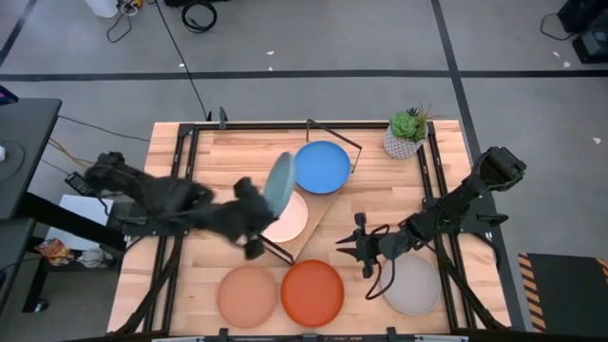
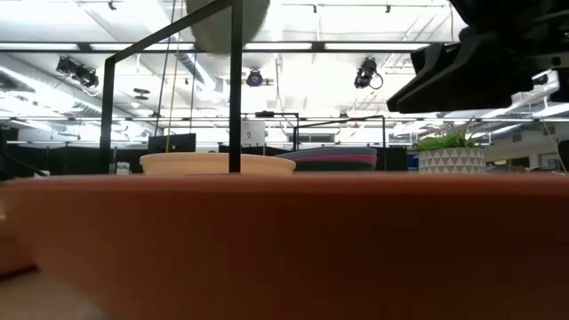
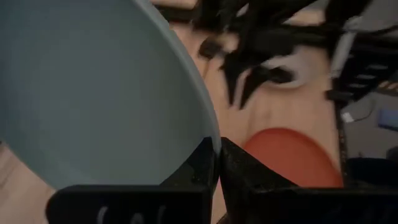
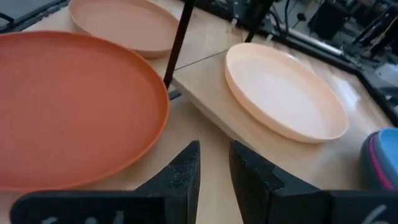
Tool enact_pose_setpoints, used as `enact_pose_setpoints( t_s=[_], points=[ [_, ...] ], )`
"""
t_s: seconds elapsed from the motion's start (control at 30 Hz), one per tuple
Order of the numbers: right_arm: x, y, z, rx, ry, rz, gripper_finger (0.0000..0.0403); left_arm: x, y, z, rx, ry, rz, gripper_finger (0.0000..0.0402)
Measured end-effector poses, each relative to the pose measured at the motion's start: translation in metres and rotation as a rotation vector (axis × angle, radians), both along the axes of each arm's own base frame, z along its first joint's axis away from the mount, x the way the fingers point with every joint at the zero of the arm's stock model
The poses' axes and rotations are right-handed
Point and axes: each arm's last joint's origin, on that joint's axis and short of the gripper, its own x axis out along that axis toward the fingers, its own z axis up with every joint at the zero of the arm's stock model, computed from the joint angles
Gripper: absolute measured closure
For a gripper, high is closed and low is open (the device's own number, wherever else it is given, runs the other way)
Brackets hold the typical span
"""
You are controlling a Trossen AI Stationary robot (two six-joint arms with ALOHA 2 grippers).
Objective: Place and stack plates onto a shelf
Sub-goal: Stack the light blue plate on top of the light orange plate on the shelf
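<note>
My left gripper is shut on a light blue plate, which stands steeply tilted in the air over the cream plate. The cream plate lies flat on the near end of the shelf. At the shelf's far end lies a blue plate, with a pink one under it. Peach, orange and grey plates lie flat on the table near its front edge. My right gripper hovers open between the orange and grey plates, with nothing between its fingers. My left gripper pinches the light blue plate's rim between its two fingers, one on each face. The fingers reach in from the table's left side. The plate is lifted clear and stands nearly on edge, rising above the fingers.
Black wire frames stand at both ends of the shelf, and one post rises beside the cream plate. A potted green plant sits at the table's far right. Black rails run along the table's left and right sides.
</note>
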Motion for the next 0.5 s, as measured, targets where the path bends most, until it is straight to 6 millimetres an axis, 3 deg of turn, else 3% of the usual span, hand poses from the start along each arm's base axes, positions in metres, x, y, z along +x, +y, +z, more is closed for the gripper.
enact_pose_setpoints(
  t_s=[0.3, 0.5],
  points=[
    [-0.007, 0.004, -0.004, -0.031, 0.020, -0.078, 0.0312, 0.076, 0.078, -0.064, -0.323, 0.268, 0.177, 0.0386],
    [-0.009, 0.002, -0.007, -0.020, 0.050, -0.109, 0.0312, 0.099, 0.088, -0.090, -0.330, 0.572, 0.226, 0.0386]
  ],
)
